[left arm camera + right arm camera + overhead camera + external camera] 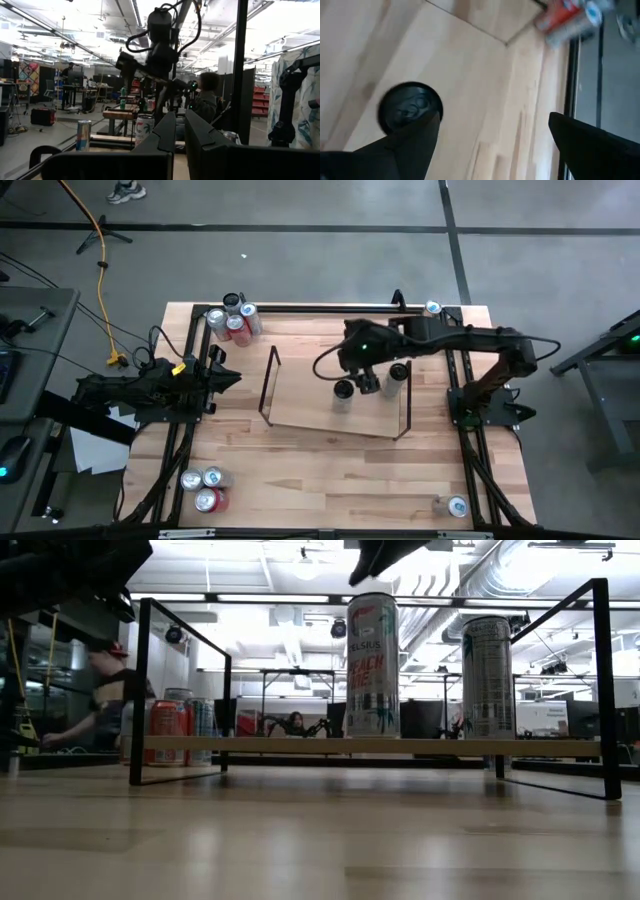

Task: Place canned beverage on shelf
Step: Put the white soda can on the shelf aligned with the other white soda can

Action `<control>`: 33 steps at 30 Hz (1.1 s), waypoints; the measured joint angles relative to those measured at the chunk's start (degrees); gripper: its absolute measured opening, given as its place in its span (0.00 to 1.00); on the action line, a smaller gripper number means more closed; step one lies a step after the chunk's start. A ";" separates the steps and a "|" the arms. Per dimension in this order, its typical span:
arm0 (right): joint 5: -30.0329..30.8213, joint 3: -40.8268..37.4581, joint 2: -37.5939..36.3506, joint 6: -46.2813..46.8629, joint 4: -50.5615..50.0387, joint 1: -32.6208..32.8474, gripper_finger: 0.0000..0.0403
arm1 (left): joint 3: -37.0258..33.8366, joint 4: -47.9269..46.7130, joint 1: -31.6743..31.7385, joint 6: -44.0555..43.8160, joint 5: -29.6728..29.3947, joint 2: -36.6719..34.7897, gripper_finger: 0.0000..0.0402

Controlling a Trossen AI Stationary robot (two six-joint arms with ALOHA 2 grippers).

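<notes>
- Right gripper: fingers spread wide, holding nothing, hovering above the shelf, a low rack of thin black rods with a pale wooden board.
- Just under it stands the tall white Celsius can, upright on the board and free of the fingers; we judge this placement done.
- Beside that, a second tall silver can also stands shelved.
- Farther out, loose cans wait at the table corners; more remain to shelve.
- Left gripper: pressed together, parked beyond the shelf's far end.
</notes>
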 joint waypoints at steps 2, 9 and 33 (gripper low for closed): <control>-9.82 0.02 -0.46 -5.19 -1.31 -0.95 0.90 | 0.00 0.00 -0.01 0.00 0.00 0.00 0.01; -30.89 0.02 -0.57 -26.63 -5.79 -2.43 0.90 | -0.01 0.02 -0.01 0.00 0.00 0.01 0.01; -31.81 0.04 8.18 -41.07 -4.73 -5.36 0.90 | -0.01 -0.07 0.00 0.01 0.00 0.01 0.01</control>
